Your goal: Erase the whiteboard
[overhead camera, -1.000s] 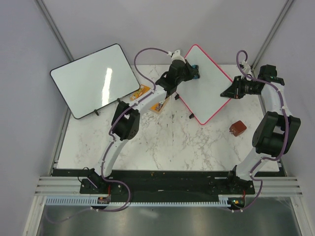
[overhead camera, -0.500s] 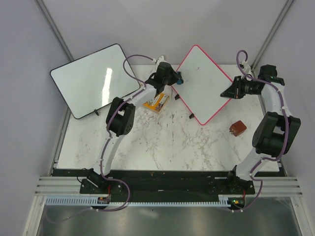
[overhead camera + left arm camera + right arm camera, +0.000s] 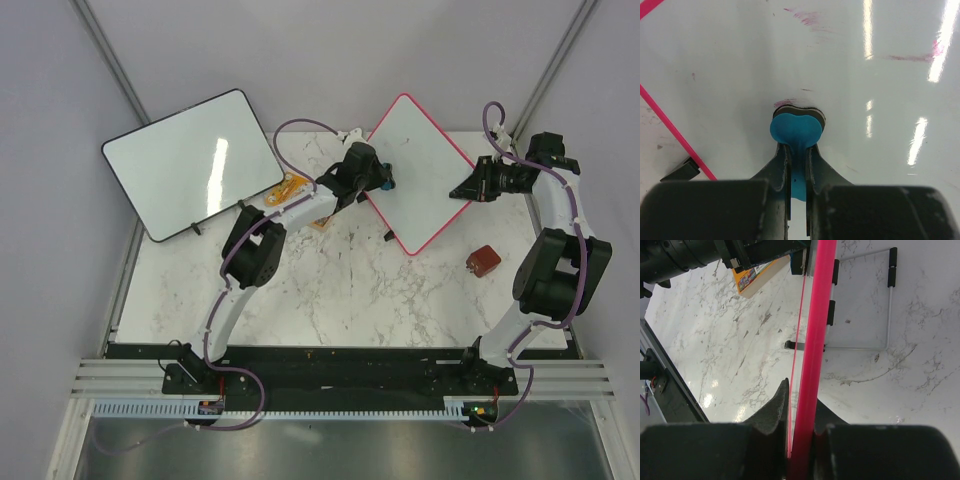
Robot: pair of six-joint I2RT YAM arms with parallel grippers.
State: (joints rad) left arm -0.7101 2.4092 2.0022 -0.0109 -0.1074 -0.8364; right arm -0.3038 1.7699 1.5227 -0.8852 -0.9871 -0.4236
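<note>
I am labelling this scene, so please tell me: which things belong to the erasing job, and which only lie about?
For the job: pink-framed board, gripped at its edge by the right gripper; blue eraser, held in the left gripper.
Lying about: black-framed board; orange box; brown block.

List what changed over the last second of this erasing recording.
The left end effector, shut on the blue eraser, swung left to the whiteboard edge, then returned onto it, lower along its left side than a second ago. The right end effector stays clamped on its right corner. The whiteboard, black-framed board and brown block have not moved.
</note>
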